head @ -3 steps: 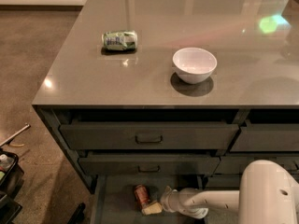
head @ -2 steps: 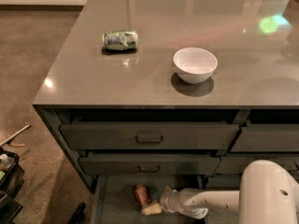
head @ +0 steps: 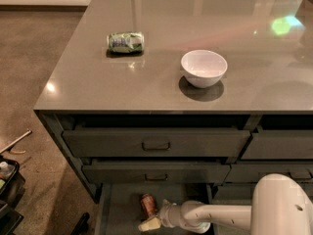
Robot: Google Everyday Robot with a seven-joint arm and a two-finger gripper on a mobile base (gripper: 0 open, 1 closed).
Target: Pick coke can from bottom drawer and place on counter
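The coke can [head: 147,204] lies in the open bottom drawer [head: 120,207] at the foot of the cabinet, a small red-orange can on the dark floor. My gripper [head: 149,223] reaches in from the right on a white arm and sits just below and beside the can, its pale fingertips [head: 150,223] close to the can's near end. The counter [head: 195,48] is the glossy grey-brown top above.
A green-and-white can [head: 125,41] lies on its side at the counter's left. A white bowl [head: 204,68] stands mid-counter. Two handled drawers [head: 156,142] are shut above the open one. Black gear [head: 7,190] sits on the floor at left.
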